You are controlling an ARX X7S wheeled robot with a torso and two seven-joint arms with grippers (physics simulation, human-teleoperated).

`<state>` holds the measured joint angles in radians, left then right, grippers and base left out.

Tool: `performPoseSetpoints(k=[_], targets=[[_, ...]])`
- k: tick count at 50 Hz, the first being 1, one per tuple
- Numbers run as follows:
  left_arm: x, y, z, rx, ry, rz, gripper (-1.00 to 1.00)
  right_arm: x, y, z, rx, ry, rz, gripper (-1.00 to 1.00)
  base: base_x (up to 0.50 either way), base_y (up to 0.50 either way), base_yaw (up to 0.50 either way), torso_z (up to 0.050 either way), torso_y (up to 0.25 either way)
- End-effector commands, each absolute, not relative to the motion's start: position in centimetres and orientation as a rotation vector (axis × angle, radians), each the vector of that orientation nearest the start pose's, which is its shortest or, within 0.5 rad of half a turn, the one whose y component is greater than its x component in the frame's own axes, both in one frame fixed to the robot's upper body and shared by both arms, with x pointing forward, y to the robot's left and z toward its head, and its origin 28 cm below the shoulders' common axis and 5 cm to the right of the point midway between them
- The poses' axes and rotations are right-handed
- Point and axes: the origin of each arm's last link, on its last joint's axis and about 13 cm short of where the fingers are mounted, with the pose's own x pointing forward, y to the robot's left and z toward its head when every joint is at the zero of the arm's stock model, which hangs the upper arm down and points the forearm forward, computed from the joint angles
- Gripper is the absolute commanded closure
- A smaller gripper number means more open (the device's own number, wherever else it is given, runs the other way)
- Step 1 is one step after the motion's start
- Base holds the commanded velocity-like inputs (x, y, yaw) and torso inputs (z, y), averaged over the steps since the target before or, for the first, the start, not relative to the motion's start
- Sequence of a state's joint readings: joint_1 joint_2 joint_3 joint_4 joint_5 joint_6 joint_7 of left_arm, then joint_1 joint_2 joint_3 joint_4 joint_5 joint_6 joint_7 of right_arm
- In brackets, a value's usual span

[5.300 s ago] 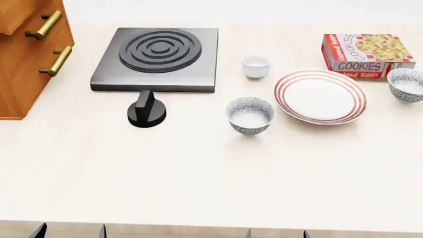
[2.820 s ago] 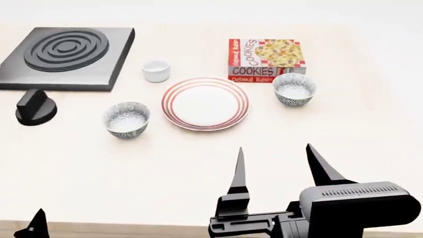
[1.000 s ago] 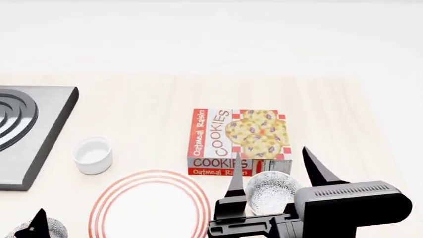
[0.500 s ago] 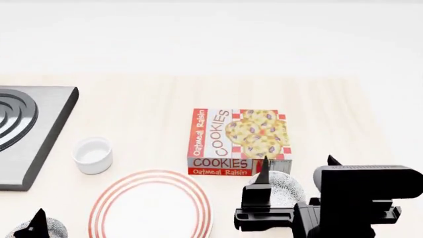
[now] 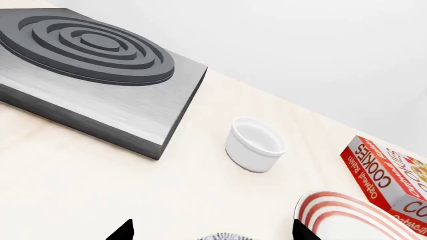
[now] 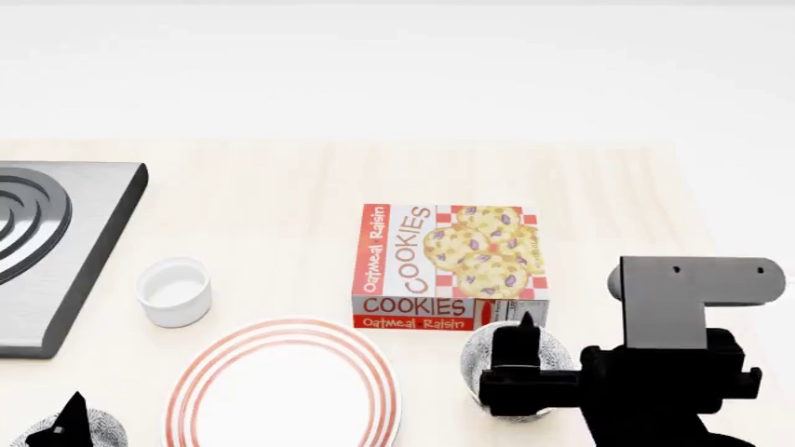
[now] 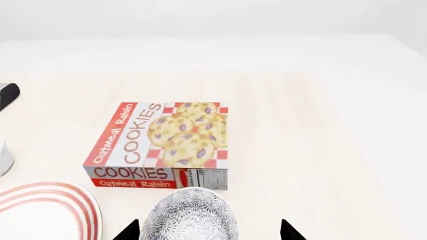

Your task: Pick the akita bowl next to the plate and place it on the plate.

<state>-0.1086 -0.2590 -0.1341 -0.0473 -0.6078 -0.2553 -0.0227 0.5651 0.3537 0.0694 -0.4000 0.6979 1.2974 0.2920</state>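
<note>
Approach to the grasp is the step in hand, judged from how the views lie. In the left wrist view, two dark fingertips of the left gripper (image 5: 212,231) are seen well apart, so that gripper is spread and holds nothing; between them a speckled sliver (image 5: 223,236) is cut off by the frame edge, and it cannot be told for sure what it is. Beyond the fingertips stand a plain white cup (image 5: 255,144) and a grey hob (image 5: 87,55); off to one side a red-ringed arc of the plate (image 5: 347,217) and a corner of the cookie box (image 5: 383,172) are caught.

In the head view, the right gripper (image 6: 528,377) is seen low over the akita bowl (image 6: 478,358), which sits just beside the plate (image 6: 292,391) and right in front of the cookie box (image 6: 450,265). Most of the bowl is covered by the black gripper body — only one fingertip shows, so the gap between the fingers cannot be read here.

In the right wrist view, the akita bowl (image 7: 190,220) lies directly between the two fingertips of the right gripper (image 7: 208,231), which stand wide on either side of it without touching; the gripper is parted and empty. The plate (image 7: 53,207) is off to one side of the fingers, the cookie box (image 7: 167,145) just past the bowl. The bowl's near rim and foot are cut off.

The next move calls for a further descent and a closing on the bowl wall — the box close behind leaves little room
</note>
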Motion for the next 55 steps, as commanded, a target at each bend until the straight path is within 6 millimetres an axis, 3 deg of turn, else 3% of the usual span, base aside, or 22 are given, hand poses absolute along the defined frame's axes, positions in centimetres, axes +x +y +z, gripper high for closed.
performPoseSetpoints(k=[1, 29, 55], targets=[[23.0, 28.4, 2.8, -0.368, 0.134, 0.099, -1.00, 28.1, -15.3, 17.1, 0.060, 0.478, 0.097, -1.00, 0.00, 0.00, 0.00, 0.000, 0.000], [23.1, 28.4, 2.8, -0.373, 0.136, 0.101, -1.00, 33.1, -16.9, 16.3, 0.124, 0.668, 0.108, -1.00, 0.00, 0.00, 0.00, 0.000, 0.000], [23.1, 28.4, 2.8, -0.374, 0.136, 0.101, -1.00, 34.5, -18.0, 14.1, 0.219, 0.728, 0.058, -1.00, 0.00, 0.00, 0.00, 0.000, 0.000]])
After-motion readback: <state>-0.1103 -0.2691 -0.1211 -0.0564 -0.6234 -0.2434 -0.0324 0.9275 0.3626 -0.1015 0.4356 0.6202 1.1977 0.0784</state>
